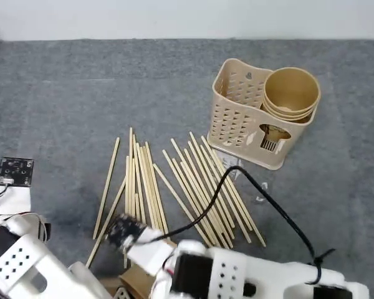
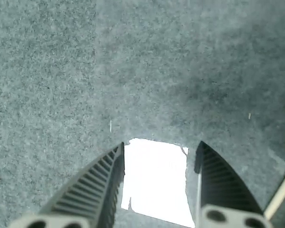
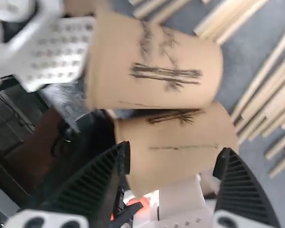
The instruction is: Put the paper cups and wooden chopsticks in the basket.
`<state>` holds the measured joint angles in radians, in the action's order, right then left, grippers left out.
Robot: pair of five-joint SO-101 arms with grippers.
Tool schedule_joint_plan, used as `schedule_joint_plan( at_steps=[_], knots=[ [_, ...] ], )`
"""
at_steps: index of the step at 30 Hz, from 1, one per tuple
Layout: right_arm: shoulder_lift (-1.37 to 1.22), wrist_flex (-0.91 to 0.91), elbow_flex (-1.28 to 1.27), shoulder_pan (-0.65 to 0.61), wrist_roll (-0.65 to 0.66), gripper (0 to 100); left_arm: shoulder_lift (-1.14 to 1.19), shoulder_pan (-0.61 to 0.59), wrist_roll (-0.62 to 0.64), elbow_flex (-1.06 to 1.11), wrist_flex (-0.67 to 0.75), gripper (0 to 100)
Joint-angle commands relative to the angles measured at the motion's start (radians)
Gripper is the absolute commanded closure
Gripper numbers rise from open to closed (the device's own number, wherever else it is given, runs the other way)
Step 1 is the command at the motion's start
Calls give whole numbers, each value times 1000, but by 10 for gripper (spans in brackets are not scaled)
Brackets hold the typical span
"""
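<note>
Seemingly mid-pickup, the right claw (image 3: pixel 173 153), jaws apart, had a cup (image 3: pixel 180 140) just ahead; advancing and closing around it looked next.

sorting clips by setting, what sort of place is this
Probably a robot test bench: a grey felt-covered table, white arms at its near edge, and chopsticks laid out beside a basket.

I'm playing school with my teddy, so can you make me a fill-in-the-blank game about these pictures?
1. The thin wooden chopsticks lie on the ____ carpet.
2. The stacked tan paper cups stand ____ the beige plastic basket.
3. Near the right gripper, ____ loose paper cups lie on their sides.
Missing words: grey; inside; two.
</note>
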<state>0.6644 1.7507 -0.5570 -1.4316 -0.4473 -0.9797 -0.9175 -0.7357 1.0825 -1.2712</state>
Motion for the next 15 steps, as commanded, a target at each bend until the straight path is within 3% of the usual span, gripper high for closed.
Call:
schedule_joint_plan(
  at_steps=[1,9,15],
  knots=[
    [10,45,6,148,68,702,3,60,-23,-13,14,767],
    [303,45,6,447,281,703,3,304,-150,-166,-255,767],
    [509,45,5,673,341,729,3,522,-201,-326,-488,767]
  ],
)
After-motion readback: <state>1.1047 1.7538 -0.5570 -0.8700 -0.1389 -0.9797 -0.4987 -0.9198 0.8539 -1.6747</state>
